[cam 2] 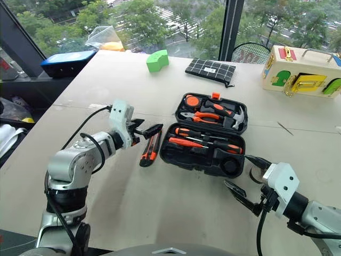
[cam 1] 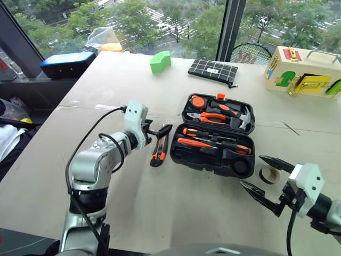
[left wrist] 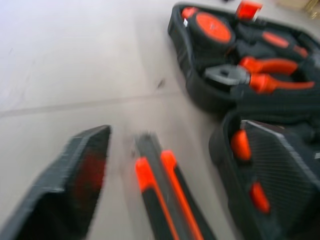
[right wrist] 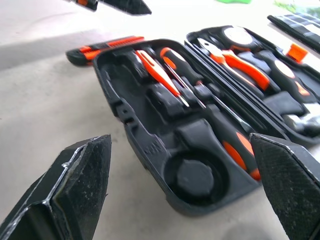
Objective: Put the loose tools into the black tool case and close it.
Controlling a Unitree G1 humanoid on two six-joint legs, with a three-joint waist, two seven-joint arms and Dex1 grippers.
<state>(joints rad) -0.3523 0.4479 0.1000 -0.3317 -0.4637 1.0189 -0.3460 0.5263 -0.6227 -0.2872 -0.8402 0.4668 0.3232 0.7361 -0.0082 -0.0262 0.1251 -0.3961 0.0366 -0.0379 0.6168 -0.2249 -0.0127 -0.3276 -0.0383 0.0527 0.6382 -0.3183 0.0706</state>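
Nearest the head camera, the right pincer (cam 1: 265, 178) hangs empty with its black fingers spread wide, low over the desk (cam 1: 106, 90) just in front of the black tool case (cam 1: 213, 152); the small tape roll (cam 1: 269, 174) lies on the desk between its fingers. Farther left, the left pincer (cam 1: 157, 130) is also agape and empty, poised above the utility knife (cam 1: 159, 151), which lies on the desk just beside the case's left end. Both long screwdrivers (cam 1: 213, 143) already sit in the case's base.

I judge the knife light, stiff and smooth-sided, best pinched across its narrow body near the middle. The roll looks light and likely to skid, so a grip across its rim seems safest.

From the right wrist view, the empty round recess (right wrist: 192, 175) at the near end of the case shows clearly, as the head views barely do. Only the head views show the roll.
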